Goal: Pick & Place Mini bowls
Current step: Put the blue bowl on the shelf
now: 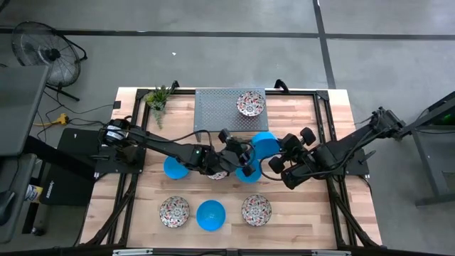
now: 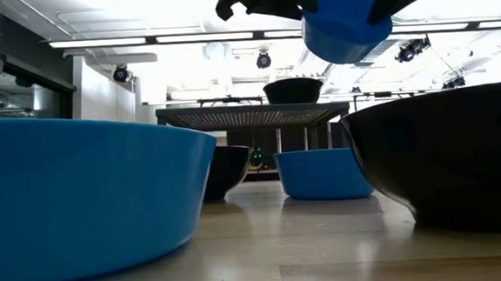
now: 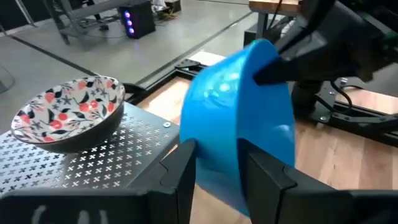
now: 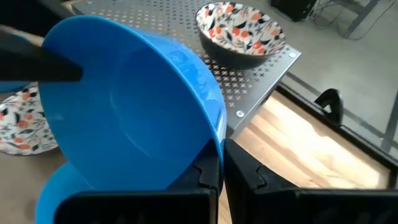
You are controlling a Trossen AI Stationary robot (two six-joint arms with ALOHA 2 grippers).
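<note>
Right wrist view, blue bowl (image 4: 130, 106) rim between fingers (image 4: 208, 174)

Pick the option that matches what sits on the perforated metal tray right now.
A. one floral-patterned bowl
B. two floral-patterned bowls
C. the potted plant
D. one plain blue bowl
A: the high view shows a single floral-patterned bowl resting on the perforated metal tray, while the lifted blue bowl is held above the table between the left gripper and the right gripper.
</note>
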